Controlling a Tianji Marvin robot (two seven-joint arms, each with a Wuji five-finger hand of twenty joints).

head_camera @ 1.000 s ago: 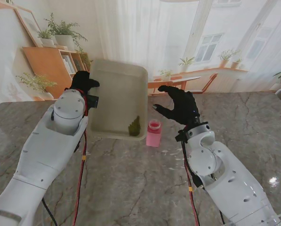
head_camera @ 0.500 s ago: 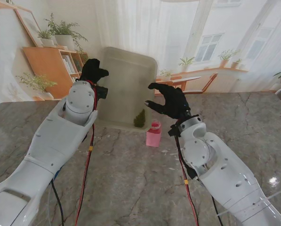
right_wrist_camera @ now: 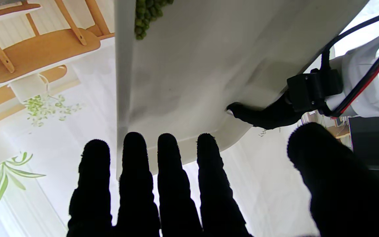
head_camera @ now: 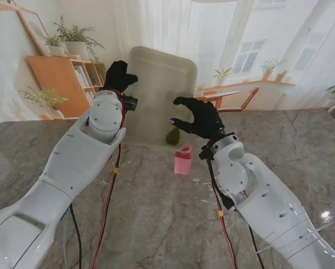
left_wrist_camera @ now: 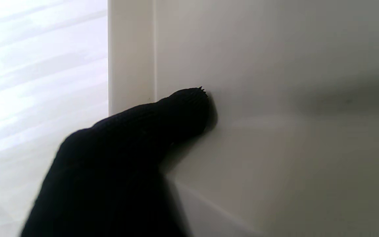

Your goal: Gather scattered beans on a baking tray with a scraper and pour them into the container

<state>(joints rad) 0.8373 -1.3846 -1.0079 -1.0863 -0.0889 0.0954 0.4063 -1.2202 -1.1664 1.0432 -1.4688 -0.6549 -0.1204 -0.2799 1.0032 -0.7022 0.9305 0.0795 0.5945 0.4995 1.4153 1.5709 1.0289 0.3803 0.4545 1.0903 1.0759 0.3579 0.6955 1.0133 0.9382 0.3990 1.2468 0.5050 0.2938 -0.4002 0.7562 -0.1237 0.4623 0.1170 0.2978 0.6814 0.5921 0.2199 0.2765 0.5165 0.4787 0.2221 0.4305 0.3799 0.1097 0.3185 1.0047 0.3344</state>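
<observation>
Stand view: left hand (head_camera: pixel 118 77) grips the left rim of the baking tray (head_camera: pixel 156 84), which is lifted off the bench (head_camera: pixel 156 213) and tipped steeply, almost upright. Green beans (head_camera: pixel 173 136) sit heaped in its lowest, near-right corner, just above the pink container (head_camera: pixel 183 161) standing on the bench. Right hand (head_camera: pixel 198 119) hovers beside the tray's right edge with fingers (right_wrist_camera: pixel 173 171) spread and released, grasping nothing. Left wrist view shows a fingertip (left_wrist_camera: pixel 189 108) pressed against the tray's inner face
</observation>
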